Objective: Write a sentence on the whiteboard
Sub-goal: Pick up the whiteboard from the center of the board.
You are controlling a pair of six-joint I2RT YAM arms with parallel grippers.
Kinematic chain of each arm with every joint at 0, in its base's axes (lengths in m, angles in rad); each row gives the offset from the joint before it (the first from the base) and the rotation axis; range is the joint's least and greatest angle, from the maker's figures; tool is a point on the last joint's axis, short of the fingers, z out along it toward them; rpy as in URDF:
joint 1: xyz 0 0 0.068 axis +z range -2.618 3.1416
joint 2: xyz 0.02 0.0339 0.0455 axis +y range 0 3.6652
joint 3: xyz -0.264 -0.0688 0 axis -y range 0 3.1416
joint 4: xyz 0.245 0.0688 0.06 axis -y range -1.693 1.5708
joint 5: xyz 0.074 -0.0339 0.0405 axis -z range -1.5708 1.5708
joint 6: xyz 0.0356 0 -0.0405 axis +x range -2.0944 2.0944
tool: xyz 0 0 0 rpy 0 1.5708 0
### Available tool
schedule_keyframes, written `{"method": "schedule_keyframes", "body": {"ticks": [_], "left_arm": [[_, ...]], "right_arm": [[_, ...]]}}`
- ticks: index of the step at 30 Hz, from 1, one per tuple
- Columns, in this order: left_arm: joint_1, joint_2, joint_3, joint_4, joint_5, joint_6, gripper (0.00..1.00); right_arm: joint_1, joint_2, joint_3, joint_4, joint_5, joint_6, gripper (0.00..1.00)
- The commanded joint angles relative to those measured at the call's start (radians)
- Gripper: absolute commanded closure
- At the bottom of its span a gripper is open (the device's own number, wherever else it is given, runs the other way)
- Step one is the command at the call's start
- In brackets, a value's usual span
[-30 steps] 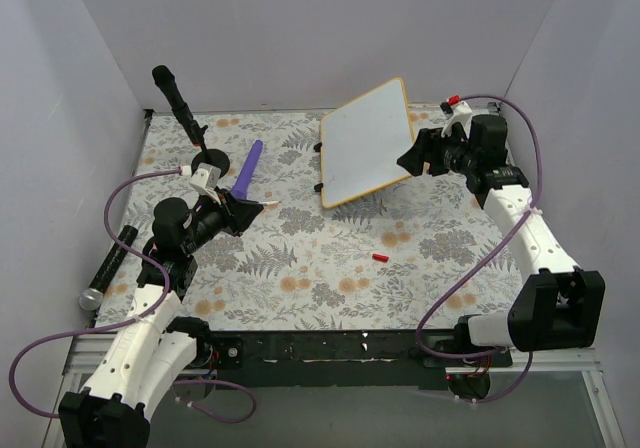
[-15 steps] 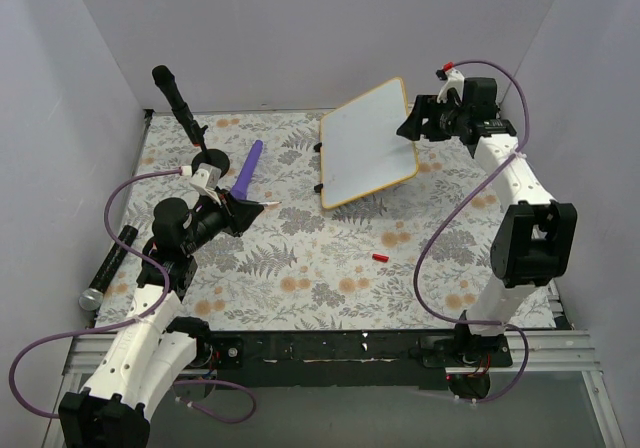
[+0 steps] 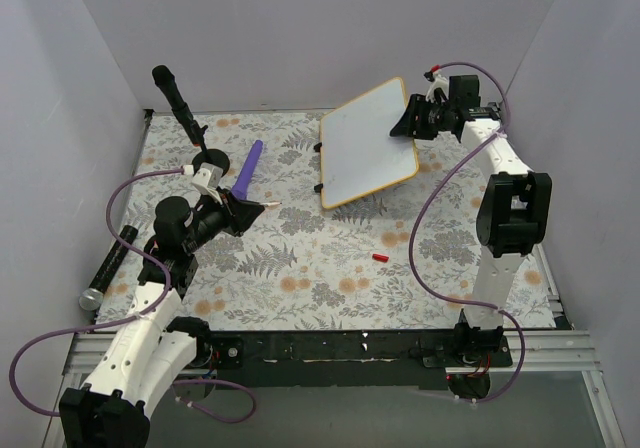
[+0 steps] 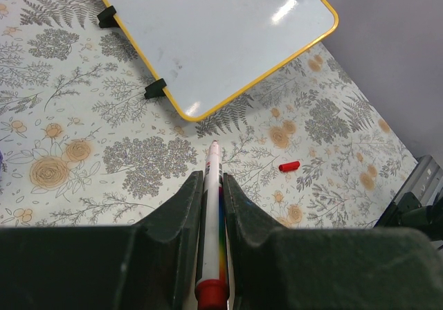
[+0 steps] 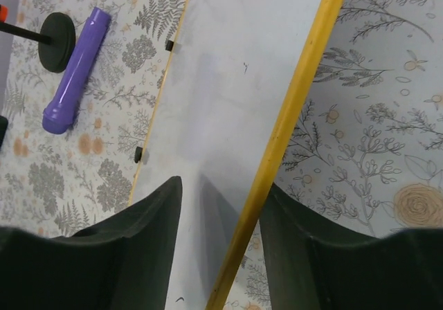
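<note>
Left claw (image 4: 213,180): we are clamping it shut on a marker (image 4: 210,220).
Right claw (image 5: 220,189): we are straddling the whiteboard (image 5: 235,75) edge, jaws partly open.

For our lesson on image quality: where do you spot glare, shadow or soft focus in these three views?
Left wrist: a bright glare patch on the whiteboard near its far corner; the left gripper is dark, almost featureless. Right wrist: grey shadow on the board between the fingers of the right gripper. Top external: even light, a faint shadow beneath the board.
</note>
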Motion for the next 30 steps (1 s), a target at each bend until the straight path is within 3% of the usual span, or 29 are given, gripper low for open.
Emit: {"method": "schedule_keyframes", "body": {"ticks": [1,11,15,16,30], "left_arm": [[0.003,-0.005,-0.001,0.016,0.009,0.016,1.0],[0.003,-0.006,-0.001,0.018,0.012,0.018,1.0],[0.004,-0.005,-0.001,0.016,0.012,0.019,1.0],[0.003,-0.006,-0.001,0.016,0.011,0.019,1.0],[0.003,-0.022,-0.002,0.016,0.015,0.024,1.0]], "right_arm": [[-0.002,0.02,0.038,0.024,-0.078,0.058,0.48],[-0.003,0.036,0.046,0.024,-0.087,0.068,0.58],[-0.002,0.039,0.044,0.027,-0.107,0.078,0.83],[-0.003,0.039,0.044,0.027,-0.112,0.081,0.98],[-0.051,-0.098,0.135,0.076,-0.245,0.134,0.99]]}}
